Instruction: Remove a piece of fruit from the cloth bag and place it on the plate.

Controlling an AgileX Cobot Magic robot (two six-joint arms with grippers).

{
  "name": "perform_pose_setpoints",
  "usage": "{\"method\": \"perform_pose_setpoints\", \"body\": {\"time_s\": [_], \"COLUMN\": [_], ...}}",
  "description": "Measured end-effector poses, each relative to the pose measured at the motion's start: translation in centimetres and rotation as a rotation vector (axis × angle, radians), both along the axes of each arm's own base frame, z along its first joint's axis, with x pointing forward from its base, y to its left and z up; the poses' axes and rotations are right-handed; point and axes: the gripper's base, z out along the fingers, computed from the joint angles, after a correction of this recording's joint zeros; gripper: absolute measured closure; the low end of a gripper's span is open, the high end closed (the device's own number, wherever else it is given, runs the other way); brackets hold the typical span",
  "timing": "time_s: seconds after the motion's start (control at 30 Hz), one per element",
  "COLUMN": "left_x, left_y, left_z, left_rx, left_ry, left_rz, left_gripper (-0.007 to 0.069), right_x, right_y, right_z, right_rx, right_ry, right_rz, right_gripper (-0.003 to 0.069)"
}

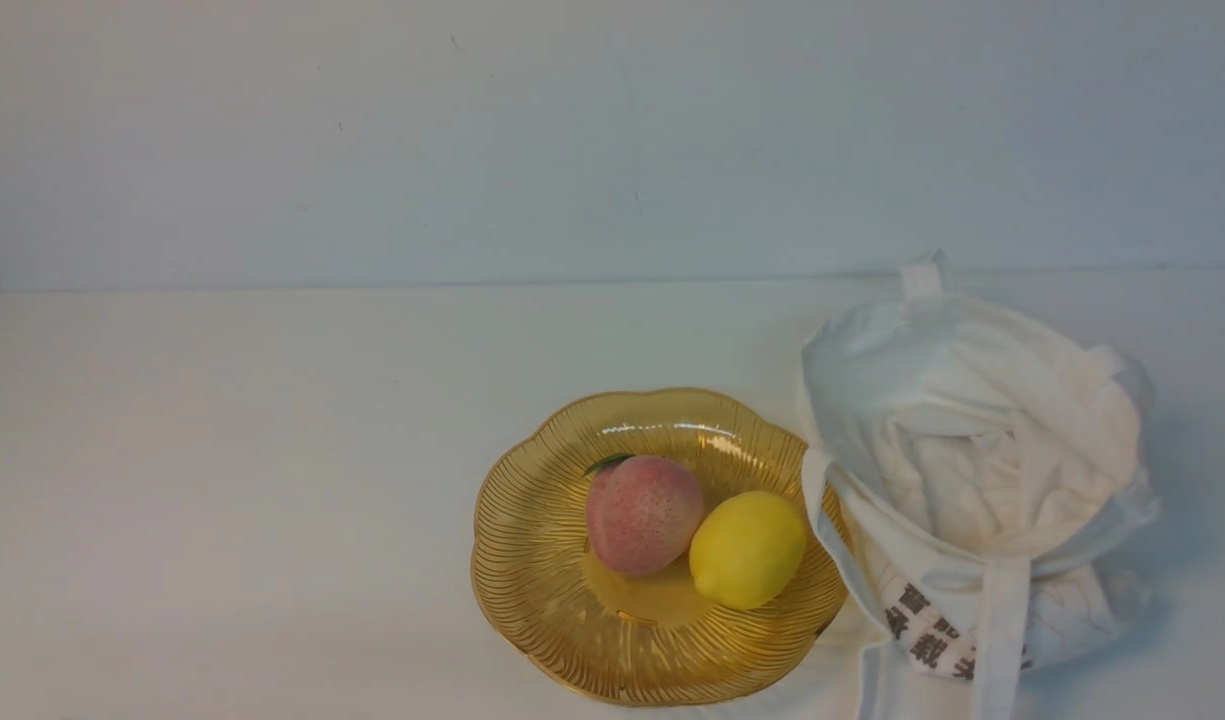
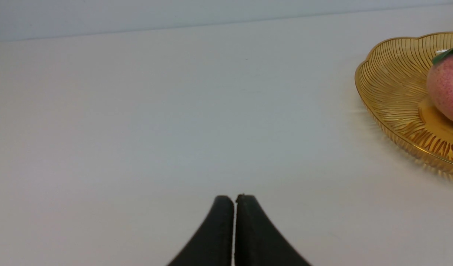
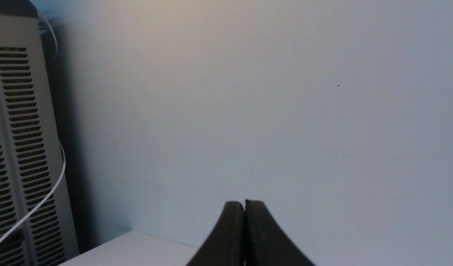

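The yellow lemon (image 1: 747, 548) lies on the amber scalloped plate (image 1: 542, 560), touching the pink peach (image 1: 642, 513) beside it. The white cloth bag (image 1: 972, 440) slumps just right of the plate, one strap draped over the plate's rim. No arm shows in the front view. In the left wrist view my left gripper (image 2: 234, 197) is shut and empty above bare table, the plate (image 2: 392, 81) and peach (image 2: 446, 90) far off to one side. In the right wrist view my right gripper (image 3: 244, 203) is shut and empty, facing the wall.
A white table (image 1: 222, 480) runs back to a pale wall (image 1: 572, 130). In the right wrist view a vented grey unit (image 3: 15, 147) with a white cable (image 3: 45, 195) stands by the table's corner.
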Motion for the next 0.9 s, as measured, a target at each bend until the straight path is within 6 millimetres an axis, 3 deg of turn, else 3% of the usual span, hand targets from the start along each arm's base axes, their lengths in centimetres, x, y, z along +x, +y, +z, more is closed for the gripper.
{"method": "perform_pose_setpoints", "body": {"time_s": [0.4,0.9], "left_x": [0.0,0.0], "left_y": [0.0,0.0], "left_z": [0.0,0.0], "left_rx": [0.0,0.0], "left_ry": [0.0,0.0], "left_rz": [0.0,0.0], "left_gripper": [0.0633,0.0633], "right_x": [0.1,2.1], "right_y": [0.1,-1.0], "right_z": [-0.7,-13.4], "right_rx": [-0.022,-0.194], "right_ry": [0.004,0.274], "right_rz": [-0.006,-0.347], "right_gripper": [0.0673,0.0673]}}
